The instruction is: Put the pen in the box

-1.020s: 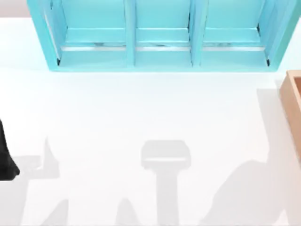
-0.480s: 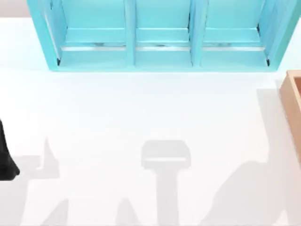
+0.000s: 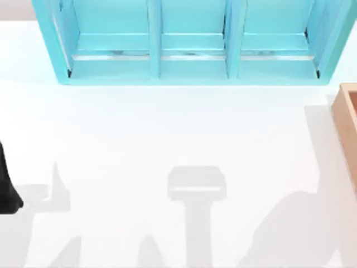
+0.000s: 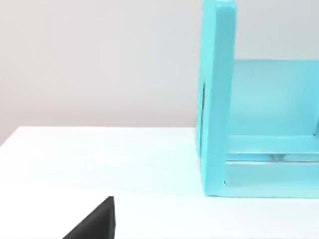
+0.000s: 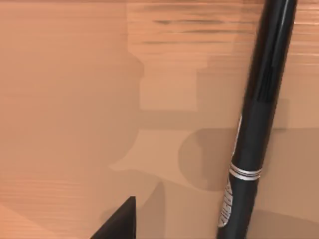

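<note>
right wrist view: silver-banded black pen [image 5: 256,119]

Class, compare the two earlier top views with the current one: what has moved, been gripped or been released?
Nothing visibly changed. The turquoise shelf unit, the box at the table's right edge, and the dark left arm at the left edge all sit as before.

The table [image 3: 167,128] is plain white, crossed by soft grey shadows. The shelf unit [image 3: 189,67] is turquoise all over, with thin silver-grey strips along its lower ledges and paler blue panels inside. The box [image 3: 347,120] is light tan, its inner surface [image 5: 75,99] an orange-brown wood tone with faint horizontal grain lines. The pen [image 5: 259,119] is glossy black, with a narrow silver-grey band and pale lettering below it.
</note>
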Action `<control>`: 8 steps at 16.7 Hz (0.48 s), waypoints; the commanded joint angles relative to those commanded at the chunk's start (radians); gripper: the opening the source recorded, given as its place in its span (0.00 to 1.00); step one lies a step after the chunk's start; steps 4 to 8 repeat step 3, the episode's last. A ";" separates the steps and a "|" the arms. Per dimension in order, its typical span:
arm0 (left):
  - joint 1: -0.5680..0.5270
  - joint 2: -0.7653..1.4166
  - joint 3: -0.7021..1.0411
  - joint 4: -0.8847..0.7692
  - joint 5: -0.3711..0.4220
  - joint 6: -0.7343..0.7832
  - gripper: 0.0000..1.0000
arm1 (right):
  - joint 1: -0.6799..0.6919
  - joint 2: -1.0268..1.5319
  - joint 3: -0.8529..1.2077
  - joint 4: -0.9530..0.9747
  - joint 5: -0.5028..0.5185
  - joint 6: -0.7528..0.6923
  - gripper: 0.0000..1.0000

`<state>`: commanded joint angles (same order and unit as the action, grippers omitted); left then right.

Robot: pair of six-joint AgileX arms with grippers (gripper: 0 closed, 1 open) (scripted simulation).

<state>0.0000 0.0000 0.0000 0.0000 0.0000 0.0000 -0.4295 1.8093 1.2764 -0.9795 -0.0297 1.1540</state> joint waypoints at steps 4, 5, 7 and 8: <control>0.000 0.000 0.000 0.000 0.000 0.000 1.00 | 0.000 0.000 0.000 0.000 0.000 0.000 1.00; 0.000 0.000 0.000 0.000 0.000 0.000 1.00 | 0.000 0.000 0.000 0.000 0.000 0.000 1.00; 0.000 0.000 0.000 0.000 0.000 0.000 1.00 | 0.000 0.000 0.000 0.000 0.000 0.000 1.00; 0.000 0.000 0.000 0.000 0.000 0.000 1.00 | 0.000 0.000 0.000 0.000 0.000 0.000 1.00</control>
